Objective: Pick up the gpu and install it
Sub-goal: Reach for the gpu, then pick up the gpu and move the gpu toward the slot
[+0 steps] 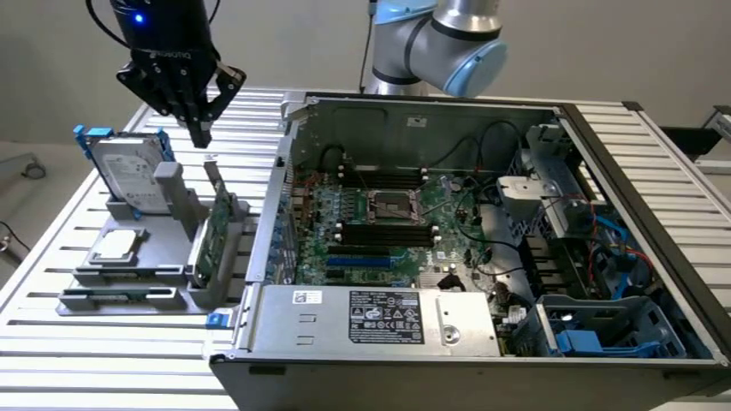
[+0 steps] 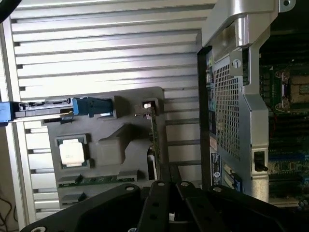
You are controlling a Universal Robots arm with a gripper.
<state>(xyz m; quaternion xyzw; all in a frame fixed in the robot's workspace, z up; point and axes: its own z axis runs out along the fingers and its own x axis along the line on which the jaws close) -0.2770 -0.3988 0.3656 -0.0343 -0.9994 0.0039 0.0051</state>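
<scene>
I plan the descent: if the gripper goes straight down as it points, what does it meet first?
Probably the upper end of the gpu, standing on edge in the gray holder; depth is unclear.

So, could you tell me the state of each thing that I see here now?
gpu, standing on edge in the grey holder, not held.
gripper, shut, empty, above the gpu.
hard drive, upright in the holder.
chip, lying flat in the holder.
computer case, open, side cover off.
</scene>
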